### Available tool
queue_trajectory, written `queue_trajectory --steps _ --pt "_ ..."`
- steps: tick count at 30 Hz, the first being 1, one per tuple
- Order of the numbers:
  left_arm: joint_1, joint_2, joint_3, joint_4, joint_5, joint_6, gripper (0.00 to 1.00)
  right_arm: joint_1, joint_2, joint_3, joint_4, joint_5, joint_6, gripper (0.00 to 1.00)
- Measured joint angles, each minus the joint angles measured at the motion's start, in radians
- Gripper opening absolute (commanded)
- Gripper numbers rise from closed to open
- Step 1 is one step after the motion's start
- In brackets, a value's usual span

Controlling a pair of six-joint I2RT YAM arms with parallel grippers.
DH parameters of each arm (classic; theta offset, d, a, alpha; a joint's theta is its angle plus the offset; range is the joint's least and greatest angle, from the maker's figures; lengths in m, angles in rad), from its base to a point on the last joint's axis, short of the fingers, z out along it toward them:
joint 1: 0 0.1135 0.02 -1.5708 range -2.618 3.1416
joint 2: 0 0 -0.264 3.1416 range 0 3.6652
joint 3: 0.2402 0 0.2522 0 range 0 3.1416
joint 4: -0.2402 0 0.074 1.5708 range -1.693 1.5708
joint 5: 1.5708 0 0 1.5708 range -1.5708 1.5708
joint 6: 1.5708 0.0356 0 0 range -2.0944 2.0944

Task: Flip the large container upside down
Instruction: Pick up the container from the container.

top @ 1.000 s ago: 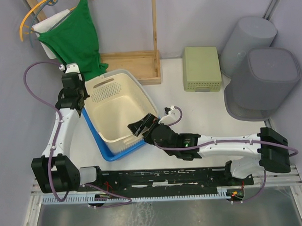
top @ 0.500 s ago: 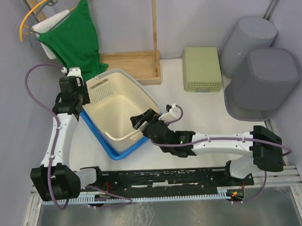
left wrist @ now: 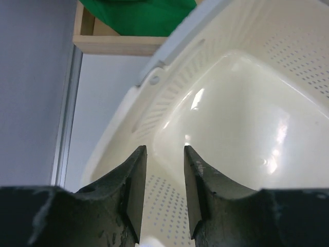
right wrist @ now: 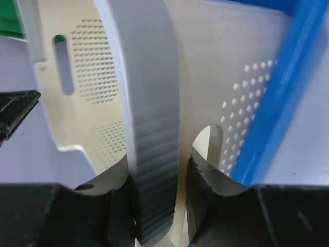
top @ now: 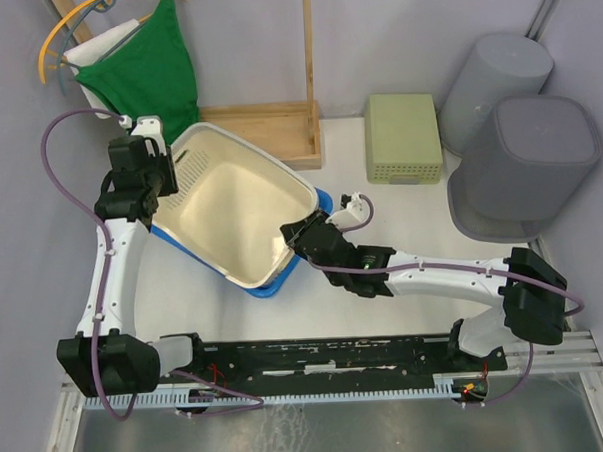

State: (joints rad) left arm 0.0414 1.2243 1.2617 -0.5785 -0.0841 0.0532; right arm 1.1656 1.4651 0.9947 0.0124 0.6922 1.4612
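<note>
Right hand (top: 165, 182) (top: 294, 233) — clamping tilted container (top: 236, 211).

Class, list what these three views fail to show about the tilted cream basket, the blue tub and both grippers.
- Blue plastic tub: top view, mostly covered by the cream perforated basket.
- Left gripper: whether it pinches the basket; contact spot cut off by the left wrist view's bottom edge, hidden under the wrist from above.
- Basket underside: faces away in every view.
</note>
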Motion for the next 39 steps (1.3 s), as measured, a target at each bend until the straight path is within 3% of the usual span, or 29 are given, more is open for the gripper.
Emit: queue_trajectory --steps 1,5,12,19,25,31,39 --pt "0.000 0.000 -0.001 0.000 0.001 0.000 0.42 -0.003 -0.003 -0.006 -0.010 0.002 -0.029 0.00" --pt "0.000 0.000 -0.010 -0.001 -0.001 0.001 0.98 -0.016 -0.003 -0.011 -0.004 -0.050 -0.030 0.00" --pt "0.000 0.021 0.055 -0.020 -0.049 0.024 0.99 -0.021 -0.003 -0.011 0.008 -0.084 -0.085 0.00" --pt "0.000 0.085 0.399 -0.032 -0.166 0.105 0.99 -0.064 0.029 0.061 0.009 -0.178 -0.205 0.00" --pt "0.001 0.101 0.631 -0.026 -0.279 0.158 0.99 -0.123 0.060 0.219 -0.007 -0.311 -0.461 0.00" --pt "0.002 0.109 0.657 -0.026 -0.311 0.158 0.99 -0.183 0.060 0.297 0.055 -0.448 -0.780 0.00" --pt "0.002 0.131 0.642 -0.037 -0.372 0.192 0.99 -0.302 0.060 0.362 0.090 -0.547 -0.959 0.00"
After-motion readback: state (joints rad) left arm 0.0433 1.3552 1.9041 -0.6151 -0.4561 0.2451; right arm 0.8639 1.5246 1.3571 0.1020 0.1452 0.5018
